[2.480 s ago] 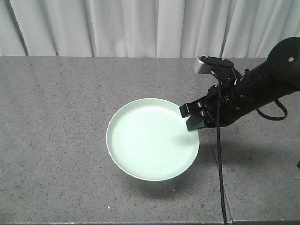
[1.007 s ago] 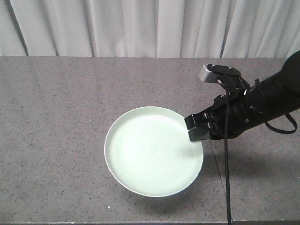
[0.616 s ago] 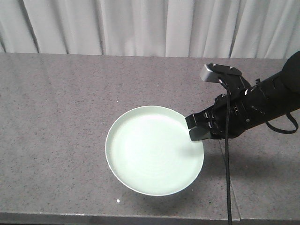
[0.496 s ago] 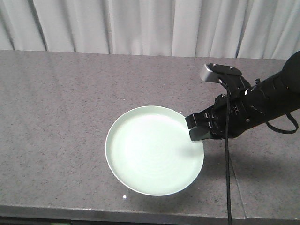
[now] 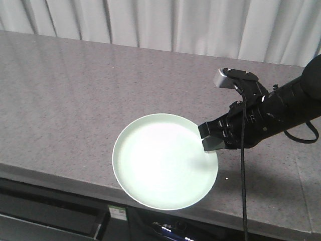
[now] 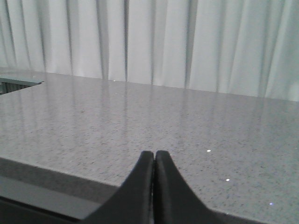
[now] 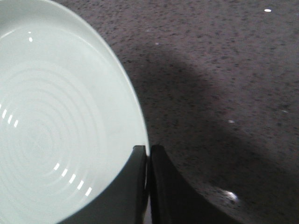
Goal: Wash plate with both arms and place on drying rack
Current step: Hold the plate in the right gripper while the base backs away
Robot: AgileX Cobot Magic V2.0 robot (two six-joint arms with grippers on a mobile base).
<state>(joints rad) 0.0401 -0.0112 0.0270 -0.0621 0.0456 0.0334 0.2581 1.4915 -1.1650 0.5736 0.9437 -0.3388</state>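
Note:
The pale mint-green plate (image 5: 163,160) hangs tilted above the grey counter, partly past its front edge. My right gripper (image 5: 210,136) is shut on the plate's right rim; the black arm (image 5: 281,110) reaches in from the right. In the right wrist view the plate (image 7: 56,121) fills the left, and the right gripper (image 7: 148,150) pinches its rim with one finger inside and one outside. My left gripper (image 6: 154,155) is shut with nothing between its fingers, low over the counter. It does not appear in the front view. The drying rack is out of view.
The speckled grey counter (image 5: 75,100) runs across the scene with white curtains (image 5: 200,25) behind it. Its front edge (image 5: 55,173) crosses the lower part of the front view, with dark cabinetry below. A recess (image 6: 16,83) shows at the counter's far left in the left wrist view.
The counter has slid up and back in the front view, so its front edge and the dark space below now show. The right gripper and plate keep the same place in the picture.

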